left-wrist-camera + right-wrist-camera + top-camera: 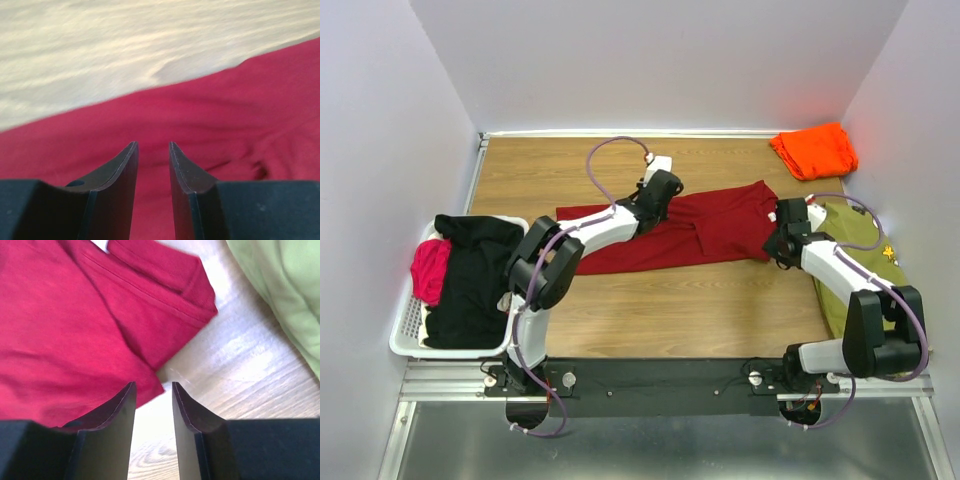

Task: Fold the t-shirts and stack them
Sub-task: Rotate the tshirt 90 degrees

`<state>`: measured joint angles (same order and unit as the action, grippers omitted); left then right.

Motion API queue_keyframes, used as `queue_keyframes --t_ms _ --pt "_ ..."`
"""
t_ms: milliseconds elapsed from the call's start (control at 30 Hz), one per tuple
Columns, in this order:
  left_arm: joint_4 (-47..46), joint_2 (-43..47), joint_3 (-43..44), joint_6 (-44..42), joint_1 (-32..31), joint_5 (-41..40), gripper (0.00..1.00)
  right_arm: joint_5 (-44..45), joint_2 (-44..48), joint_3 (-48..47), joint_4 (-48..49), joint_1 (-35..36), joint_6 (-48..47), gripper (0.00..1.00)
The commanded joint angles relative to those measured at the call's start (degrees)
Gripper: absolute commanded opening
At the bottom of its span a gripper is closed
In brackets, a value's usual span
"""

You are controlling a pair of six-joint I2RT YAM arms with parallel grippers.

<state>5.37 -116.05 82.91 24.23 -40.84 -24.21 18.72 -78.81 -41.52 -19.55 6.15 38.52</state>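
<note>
A dark red t-shirt (705, 228) lies folded into a long strip across the middle of the wooden table (670, 310). A bright orange t-shirt (813, 150) sits folded in the back right corner. My left gripper (662, 192) hovers over the red shirt's far edge. In the left wrist view its jaws (152, 145) stand apart above the red cloth (210, 115), with nothing pinched. My right gripper (782, 240) is at the shirt's right end. In the right wrist view it is open (153, 385), with bare wood in the gap and the shirt's corner (75, 325) just left of it.
A white basket (405, 335) at the left holds black and pink clothes. An olive-green cloth (855, 265) lies under the right arm, and it shows again as green cloth (285, 295) in the right wrist view. White walls enclose the table on three sides.
</note>
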Motion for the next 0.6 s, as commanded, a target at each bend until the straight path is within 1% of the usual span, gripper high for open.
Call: queue_keyframes --t_ms 0,133,300,400,567 --pt "4.7 6.1 -8.0 4.3 1.3 -4.5 0.4 -0.3 2.2 -3.5 -1.2 0.2 -0.3 0.44" --pt "5.3 10.9 -15.8 7.6 2.1 -2.2 0.4 -0.7 -1.4 -6.3 -0.2 1.3 -0.8 0.44" --pt "6.1 14.4 -23.7 11.4 2.2 -0.7 0.39 -2.1 -10.6 -12.2 2.1 2.3 -1.9 0.45" --pt "6.4 14.5 -25.8 12.3 2.3 -1.5 0.39 -2.1 -16.3 -16.0 3.3 2.5 -2.4 0.45" --pt "7.3 12.5 -27.0 13.1 3.5 -0.7 0.39 -1.9 -23.8 -21.5 4.1 2.5 -3.5 0.45"
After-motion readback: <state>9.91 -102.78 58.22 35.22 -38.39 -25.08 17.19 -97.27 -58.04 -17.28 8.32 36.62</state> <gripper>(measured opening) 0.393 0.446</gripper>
